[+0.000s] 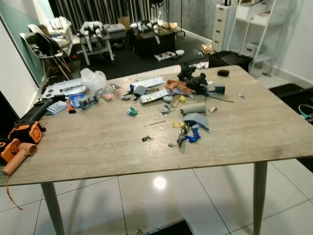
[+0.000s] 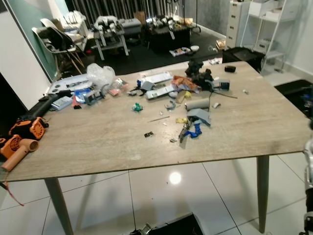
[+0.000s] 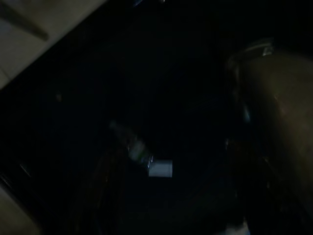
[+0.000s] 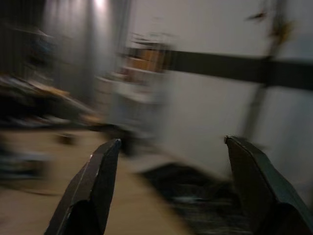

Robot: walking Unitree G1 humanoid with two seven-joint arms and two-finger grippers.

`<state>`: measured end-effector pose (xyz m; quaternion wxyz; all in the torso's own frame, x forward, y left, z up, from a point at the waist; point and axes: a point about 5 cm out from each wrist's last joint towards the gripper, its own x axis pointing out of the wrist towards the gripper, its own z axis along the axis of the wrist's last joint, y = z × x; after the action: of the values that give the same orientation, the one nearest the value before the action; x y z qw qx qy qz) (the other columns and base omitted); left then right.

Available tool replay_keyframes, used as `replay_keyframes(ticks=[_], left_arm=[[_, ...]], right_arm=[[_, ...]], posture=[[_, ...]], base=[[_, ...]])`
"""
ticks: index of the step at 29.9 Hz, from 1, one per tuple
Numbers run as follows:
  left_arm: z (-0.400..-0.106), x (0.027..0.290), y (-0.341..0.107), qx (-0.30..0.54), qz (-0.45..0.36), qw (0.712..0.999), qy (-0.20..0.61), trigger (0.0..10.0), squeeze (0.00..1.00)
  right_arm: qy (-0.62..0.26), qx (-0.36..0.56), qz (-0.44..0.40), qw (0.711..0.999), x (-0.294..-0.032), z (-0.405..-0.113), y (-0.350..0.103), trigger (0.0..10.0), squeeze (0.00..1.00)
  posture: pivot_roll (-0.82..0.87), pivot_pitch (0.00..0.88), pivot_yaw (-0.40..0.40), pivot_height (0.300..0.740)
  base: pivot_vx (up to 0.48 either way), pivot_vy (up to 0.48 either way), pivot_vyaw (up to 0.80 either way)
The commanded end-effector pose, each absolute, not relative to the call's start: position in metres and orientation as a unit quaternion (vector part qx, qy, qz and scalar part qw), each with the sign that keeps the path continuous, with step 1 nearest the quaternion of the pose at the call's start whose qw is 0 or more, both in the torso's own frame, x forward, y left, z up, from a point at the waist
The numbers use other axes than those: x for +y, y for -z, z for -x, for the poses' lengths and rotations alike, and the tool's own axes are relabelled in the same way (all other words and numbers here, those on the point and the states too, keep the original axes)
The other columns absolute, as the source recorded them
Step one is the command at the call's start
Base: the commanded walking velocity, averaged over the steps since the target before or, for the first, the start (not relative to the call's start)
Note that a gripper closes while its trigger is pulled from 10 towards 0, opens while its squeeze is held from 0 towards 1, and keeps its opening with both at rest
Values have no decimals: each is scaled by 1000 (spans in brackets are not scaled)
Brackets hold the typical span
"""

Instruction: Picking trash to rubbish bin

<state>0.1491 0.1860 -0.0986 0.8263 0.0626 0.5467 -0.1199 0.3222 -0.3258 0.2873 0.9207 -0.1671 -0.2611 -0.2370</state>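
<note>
Right gripper [image 4: 171, 147] hanging with jaws spread wide, holding nothing, view blurring. Left wrist view lying too dark to tell its jaws. Trash [image 1: 188, 125] lying scattered mid-worktop [image 1: 107, 147]: grey tube [image 1: 194, 108], blue scraps [image 1: 193, 136], plastic bag [image 1: 93, 78] farther back. Orange tool [image 1: 17, 149] sitting at left edge.

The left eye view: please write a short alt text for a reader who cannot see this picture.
A wooden table on a white tiled floor carries scattered clutter: a grey cardboard tube, a clear plastic bag, papers, and blue and yellow scraps near the middle. Orange power tools lie at its left edge; chairs and shelves stand behind.
</note>
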Motion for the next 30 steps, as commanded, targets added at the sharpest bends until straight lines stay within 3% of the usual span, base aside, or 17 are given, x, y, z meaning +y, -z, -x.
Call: replay_keyframes(ticks=[1, 2, 3, 4, 5, 7, 17, 19, 30], left_arm=[[-150, 186, 98, 546, -65, 827, 119, 10000, 0], [-150, 186, 98, 546, -65, 827, 119, 10000, 0], [-152, 185, 98, 543, -61, 829, 117, 10000, 0], [-152, 185, 98, 543, -61, 829, 117, 10000, 0], [-152, 183, 98, 543, -58, 830, 116, 10000, 0], [-151, 182, 99, 545, -57, 828, 117, 10000, 0], [-146, 180, 101, 550, -49, 827, 109, 10000, 0], [-146, 177, 101, 550, -43, 828, 104, 10000, 0], [-149, 168, 101, 543, -31, 833, 100, 10000, 0]], right_arm=[[101, -279, 78, 952, -280, -335, -281, 10000, 0], [101, -279, 78, 952, -280, -335, -281, 10000, 0], [11, -281, 31, 959, -248, -341, -276, 10000, 0], [11, -281, 31, 959, -248, -341, -276, 10000, 0], [-49, -279, 11, 959, -225, -343, -274, 10000, 0], [-72, -260, 12, 963, -213, -348, -270, 10000, 0], [-111, -209, 12, 972, -192, -360, -253, 10000, 0], [-170, -189, 5, 967, -166, -360, -243, 10000, 0], [-236, -162, 7, 958, -132, -356, -230, 10000, 0]], posture=[[-294, 108, 118, 740], [-294, 108, 118, 740], [-290, 94, 100, 740], [-290, 94, 100, 740], [-287, 88, 93, 740], [-287, 85, 89, 740], [-294, 63, 55, 740], [-296, 53, 36, 740], [-273, 68, 28, 740]], base=[[0, 0, 0], [0, 0, 0], [0, 0, 0], [0, 0, 0], [0, 0, 0], [122, 0, 0], [263, 0, 0], [272, 0, 0], [278, 0, 0]])
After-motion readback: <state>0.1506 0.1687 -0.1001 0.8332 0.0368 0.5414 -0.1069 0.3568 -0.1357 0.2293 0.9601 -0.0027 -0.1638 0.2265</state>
